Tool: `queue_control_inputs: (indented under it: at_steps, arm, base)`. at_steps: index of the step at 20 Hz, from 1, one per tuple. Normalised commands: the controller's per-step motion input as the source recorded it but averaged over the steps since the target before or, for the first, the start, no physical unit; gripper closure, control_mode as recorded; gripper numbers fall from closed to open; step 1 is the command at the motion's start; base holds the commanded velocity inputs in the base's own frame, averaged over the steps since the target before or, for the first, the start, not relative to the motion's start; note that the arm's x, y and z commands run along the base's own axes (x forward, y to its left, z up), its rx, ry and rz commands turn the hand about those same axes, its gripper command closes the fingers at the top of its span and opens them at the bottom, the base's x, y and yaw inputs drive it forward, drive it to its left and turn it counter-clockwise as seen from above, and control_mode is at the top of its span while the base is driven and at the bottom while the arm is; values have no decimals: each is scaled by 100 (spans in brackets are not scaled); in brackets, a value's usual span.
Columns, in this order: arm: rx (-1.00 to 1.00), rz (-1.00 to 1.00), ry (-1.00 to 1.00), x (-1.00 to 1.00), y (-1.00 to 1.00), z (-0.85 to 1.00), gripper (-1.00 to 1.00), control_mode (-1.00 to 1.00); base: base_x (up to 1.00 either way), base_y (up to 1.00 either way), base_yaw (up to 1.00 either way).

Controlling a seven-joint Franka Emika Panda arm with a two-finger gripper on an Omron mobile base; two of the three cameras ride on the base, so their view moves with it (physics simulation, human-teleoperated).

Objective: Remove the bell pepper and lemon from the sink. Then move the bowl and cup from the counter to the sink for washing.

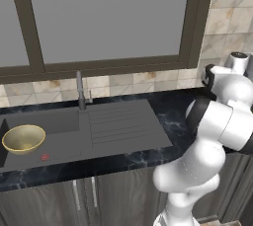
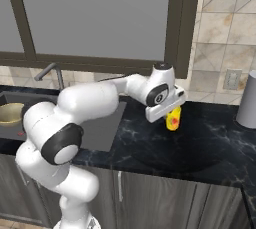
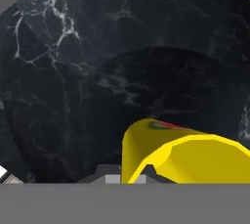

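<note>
Yellow and right up against the lens in the hand view, the cup (image 3: 190, 157) fills the lower right, its rim edge pinched by the fingers (image 2: 172, 118), which are clenched on it. From the right base view the cup hangs under the hand, lifted clear of the black tabletop (image 2: 200, 143), well to the right of the sink (image 1: 113, 126) and left of a grey cylinder (image 2: 247, 100). I judge it light, rigid and thin-walled, with a glossy skin that could slip or swing in a one-sided rim grip; a hold with one finger inside and one outside the wall suits it. Inside the sink's basin the golden bowl (image 1: 23, 138) already rests, near the reddish drain spot (image 1: 44, 157).
</note>
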Motion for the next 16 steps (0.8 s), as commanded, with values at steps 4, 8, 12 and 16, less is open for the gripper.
queue_control_inputs:
  at_steps: [4,8,12,16]
  arm:
    - [0,21,3,-1,52,25,100,-100]
    - [0,25,0,-8,53,20,100,-100]
    - [0,28,0,-12,52,18,100,-100]
    - [0,32,0,-15,48,13,100,-100]
  base:
    - [0,0,0]
    - [0,0,0]
    - [0,0,0]
    - [0,0,0]
